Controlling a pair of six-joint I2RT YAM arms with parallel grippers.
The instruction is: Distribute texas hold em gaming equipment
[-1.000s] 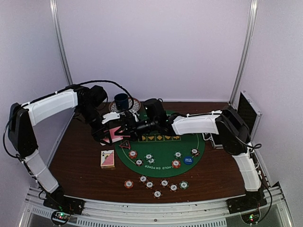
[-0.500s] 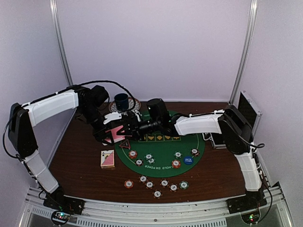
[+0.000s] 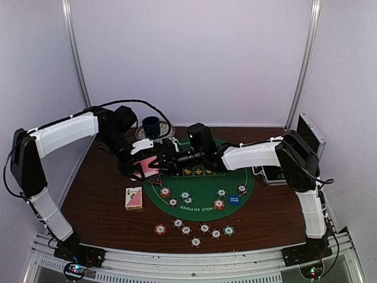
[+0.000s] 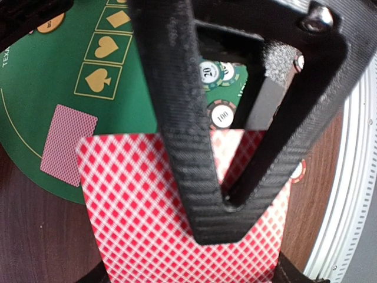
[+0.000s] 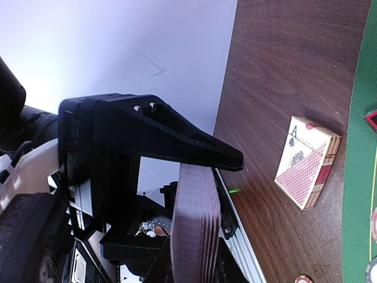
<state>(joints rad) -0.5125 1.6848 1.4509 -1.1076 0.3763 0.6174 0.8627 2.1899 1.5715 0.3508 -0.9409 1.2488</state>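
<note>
My left gripper (image 3: 139, 167) is shut on a deck of pink-backed playing cards (image 3: 144, 165), held above the left rim of the green mat (image 3: 203, 207). My right gripper (image 3: 163, 158) reaches in from the right, one black finger (image 4: 177, 118) lying over the deck's top card (image 4: 129, 200). In the right wrist view the deck's edge (image 5: 194, 230) meets that upper finger (image 5: 177, 141); the lower finger is hidden behind it. One card (image 4: 68, 144) lies face down on the mat. Striped chips (image 3: 185, 197) sit on the mat, and several more (image 3: 196, 229) lie in front of it.
A card box (image 3: 134, 198) lies on the wood left of the mat. The red-edged triangle marker (image 3: 155, 180) and a blue disc (image 3: 234, 199) rest on the mat. A blue cup (image 3: 151, 125) stands at the back, and a black case (image 3: 309, 141) at the right edge.
Both grippers have shifted slightly right and toward the back together with the deck. The right jaws have narrowed at the deck.
</note>
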